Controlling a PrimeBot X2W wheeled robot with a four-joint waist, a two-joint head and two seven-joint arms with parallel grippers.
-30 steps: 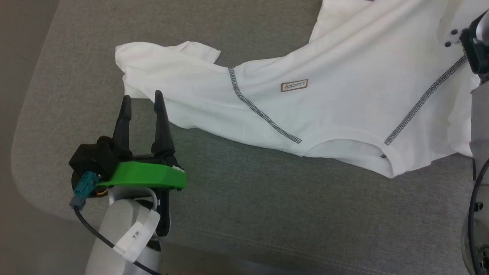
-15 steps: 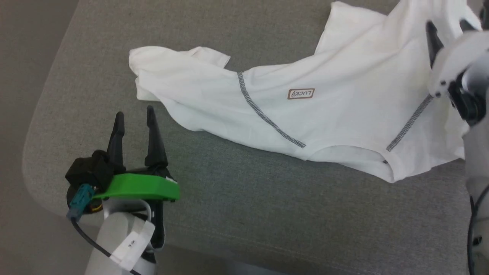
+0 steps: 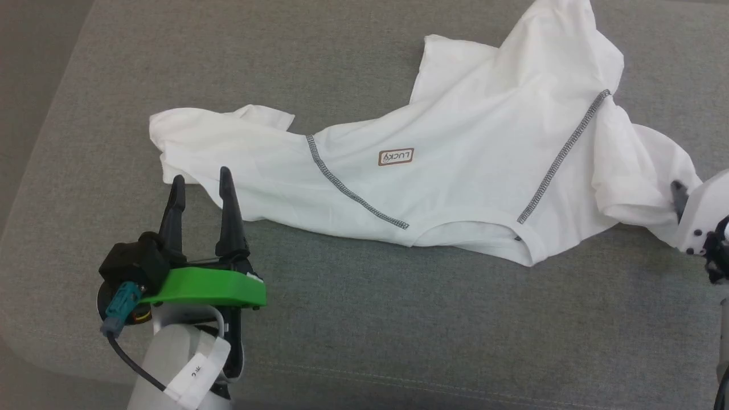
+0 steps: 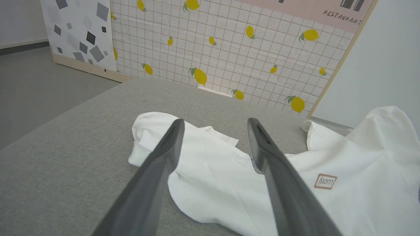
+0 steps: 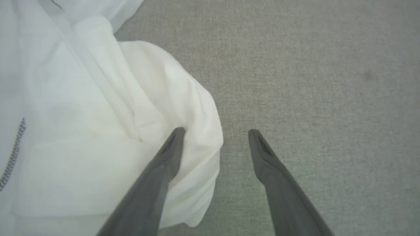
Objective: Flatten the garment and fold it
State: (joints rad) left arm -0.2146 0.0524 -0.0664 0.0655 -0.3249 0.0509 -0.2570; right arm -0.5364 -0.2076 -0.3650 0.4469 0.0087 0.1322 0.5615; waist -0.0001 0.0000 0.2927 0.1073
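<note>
Shows the white long-sleeved shirt (image 3: 472,171) lying rumpled and unfolded across a grey upholstered surface (image 3: 398,319), neckline toward the robot, with the brown-outlined logo patch (image 3: 396,157) facing up between two dark grey zigzag seams (image 3: 353,193). Finds the left gripper (image 3: 201,175) poised with fingers spread wide and gripping nothing, tips at the near edge of the sleeve on the robot's left (image 3: 216,142), with a lemon-print tiled panel (image 4: 229,49) beyond in the left wrist view. Puts the right gripper (image 5: 216,130) at the shirt's other end, jaws likewise wide apart and clamping nothing, one finger over the bunched right-hand sleeve (image 5: 147,98), the other over bare grey cloth.
</note>
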